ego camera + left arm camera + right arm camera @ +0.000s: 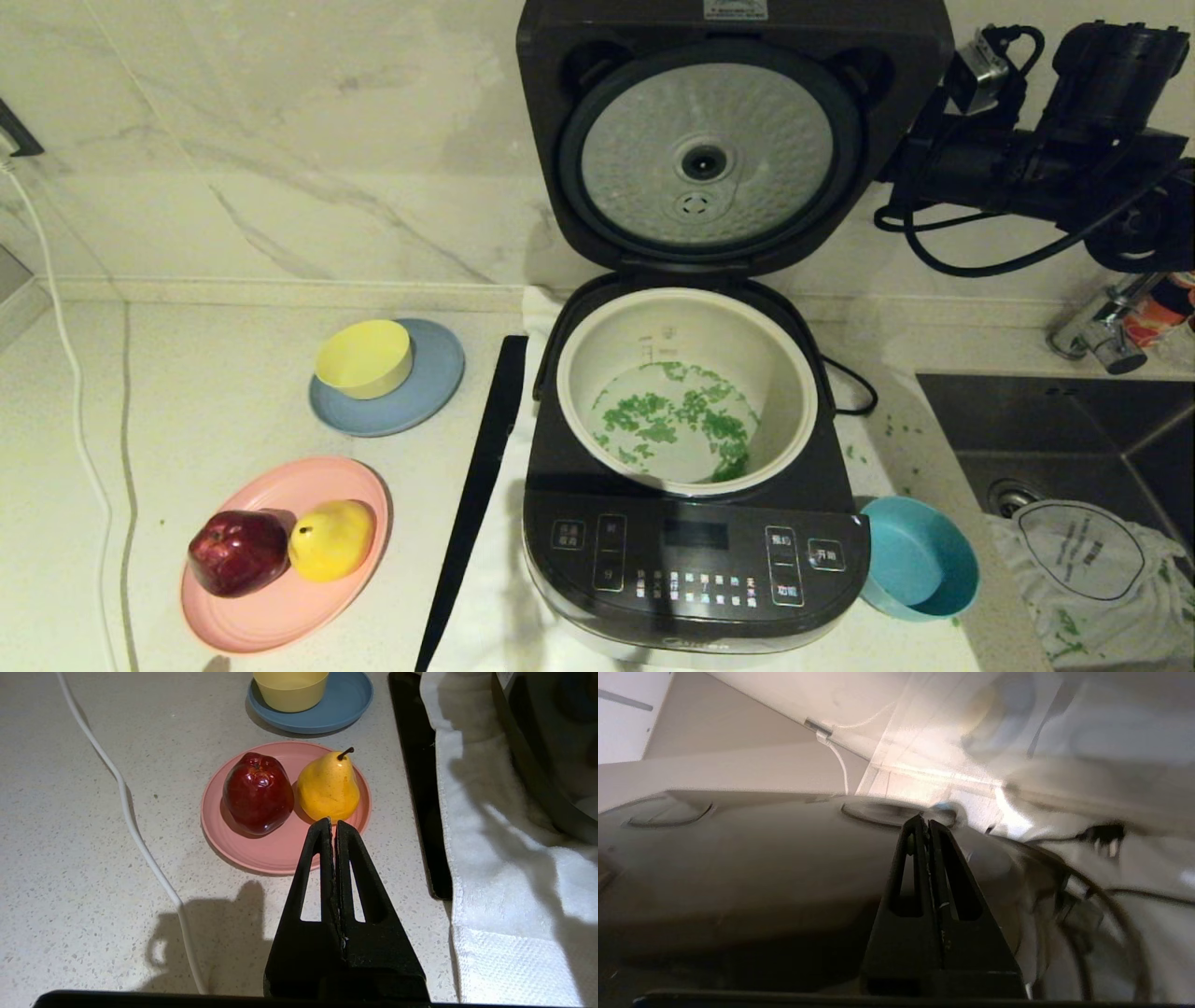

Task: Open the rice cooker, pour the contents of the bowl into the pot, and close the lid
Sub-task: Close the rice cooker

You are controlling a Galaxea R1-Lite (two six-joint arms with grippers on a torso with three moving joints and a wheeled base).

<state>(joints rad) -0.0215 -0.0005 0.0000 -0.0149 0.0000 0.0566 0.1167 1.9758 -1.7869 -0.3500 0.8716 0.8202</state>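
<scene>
From my station I saw the rice cooker (691,551) standing open on a white towel (495,868), its lid (719,140) swung fully upright with the dimpled silver disc facing me. Inside the cooker, the white pot (782,373) held the contents (677,425), chopped green bits scattered over its floor. The teal bowl (920,560) sat on the counter just beside the cooker's front right corner, upright with its open side up (a few green flecks lay on the counter near it). The right gripper (927,823) was behind the raised lid, at the lid's upper right edge, its fingers pressed together with nothing between them; whether the tips touched the lid's back I could not tell. The left gripper (332,823) hung well to the left of the cooker, above the counter, fingers likewise shut and empty, pointing toward a pink plate (280,616) carrying 1 red apple (238,553) and 1 yellow pear (331,539). Further back on the cooker's left, a yellow bowl (364,357) rested on a grey-blue plate (420,401). A black strip (476,485) lay along the towel's left edge.
</scene>
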